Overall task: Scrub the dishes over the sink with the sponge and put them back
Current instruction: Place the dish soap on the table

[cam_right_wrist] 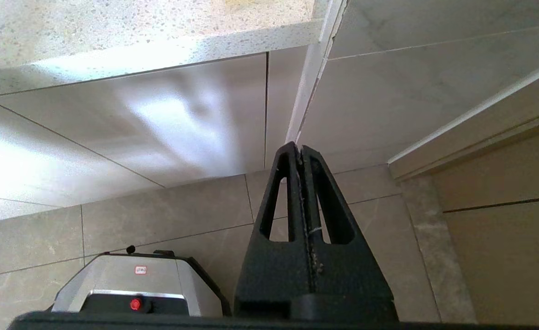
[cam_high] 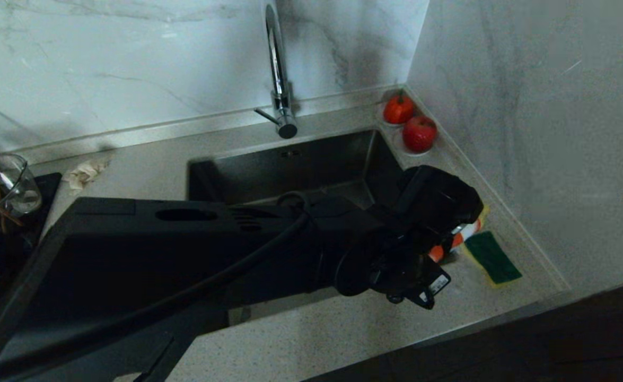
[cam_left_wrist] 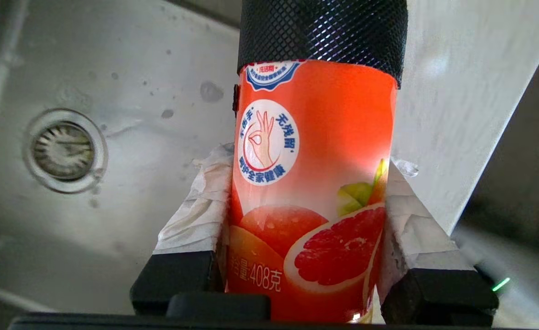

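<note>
Jug with chopsticks far left on counter. Sink mid, faucet behind. Left gripper over sink's right edge, fingers clamped on orange bottle. Sponge on counter just right of it, green side up. Right gripper parked low by cabinet, pinched closed, holding nothing.
</note>
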### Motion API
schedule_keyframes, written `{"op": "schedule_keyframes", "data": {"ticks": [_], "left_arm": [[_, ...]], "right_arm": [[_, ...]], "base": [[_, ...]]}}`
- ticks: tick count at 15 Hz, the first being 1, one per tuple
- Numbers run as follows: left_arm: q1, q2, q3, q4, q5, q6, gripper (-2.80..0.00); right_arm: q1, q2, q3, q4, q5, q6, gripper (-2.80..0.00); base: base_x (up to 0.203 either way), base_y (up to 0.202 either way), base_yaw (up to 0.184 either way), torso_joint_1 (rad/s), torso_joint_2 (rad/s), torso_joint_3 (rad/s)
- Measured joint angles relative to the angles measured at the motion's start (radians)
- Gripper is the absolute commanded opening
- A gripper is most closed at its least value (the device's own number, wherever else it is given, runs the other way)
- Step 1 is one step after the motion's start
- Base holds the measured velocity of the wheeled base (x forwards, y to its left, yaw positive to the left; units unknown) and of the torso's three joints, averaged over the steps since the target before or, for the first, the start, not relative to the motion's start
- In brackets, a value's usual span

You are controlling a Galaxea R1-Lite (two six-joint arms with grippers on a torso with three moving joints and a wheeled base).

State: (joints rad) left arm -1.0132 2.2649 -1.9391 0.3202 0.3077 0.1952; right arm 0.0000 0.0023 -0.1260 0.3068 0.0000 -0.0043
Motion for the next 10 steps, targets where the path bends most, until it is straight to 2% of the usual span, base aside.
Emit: {"op": "schedule_keyframes", "data": {"ticks": [5,8,10], "left_arm": [[-0.005,-0.076,0.026,-0.008,0.002,-0.112,-2.8],[-0.007,-0.152,0.096,-0.023,0.002,-0.149,-2.8],[-0.007,-0.214,0.176,-0.098,0.005,-0.165,-2.8]], "right_arm": [[0.0,0.0,0.001,0.0,0.0,0.0,-2.8],[0.0,0.0,0.0,0.0,0.0,0.0,-2.8],[0.0,0.0,0.0,0.0,0.0,0.0,-2.8]], "base": [[0.0,0.0,0.0,0.0,0.0,0.0],[0.0,0.0,0.0,0.0,0.0,0.0],[0.0,0.0,0.0,0.0,0.0,0.0]]}}
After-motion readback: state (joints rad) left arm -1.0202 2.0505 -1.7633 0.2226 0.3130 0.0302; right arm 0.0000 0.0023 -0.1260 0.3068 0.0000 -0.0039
